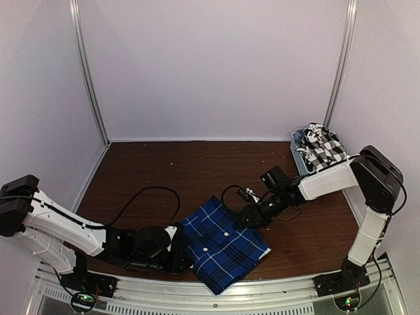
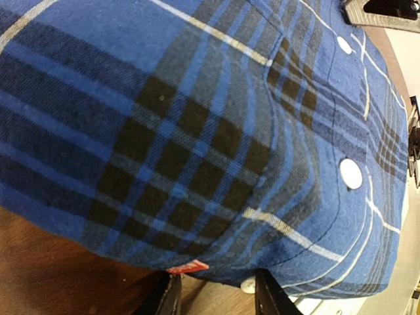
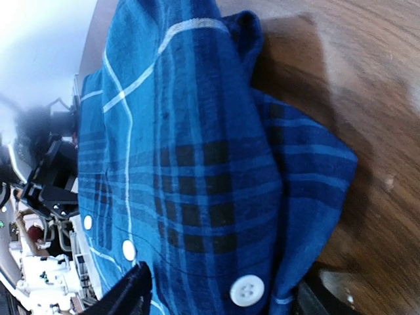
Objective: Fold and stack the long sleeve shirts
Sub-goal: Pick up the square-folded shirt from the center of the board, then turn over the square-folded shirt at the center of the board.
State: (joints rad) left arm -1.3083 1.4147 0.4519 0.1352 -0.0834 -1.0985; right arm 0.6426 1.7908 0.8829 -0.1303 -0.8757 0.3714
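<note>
The limp blue plaid shirt (image 1: 223, 244) is best pinched at its 1 o'clock edge, straddled by the wide-spread right gripper (image 1: 244, 216); whether the left gripper (image 1: 178, 252) grips cannot be told.

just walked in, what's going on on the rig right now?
Both arms are working on the royal-blue plaid button-up shirt, lying partly folded near the front of the brown wooden table. The left claw is at its left edge, cloth between the fingers; a grip is unclear. The right claw stands open at the far right edge, straddling cloth. The black-and-white check shirt sits bunched in the grey plastic basket, far right.
</note>
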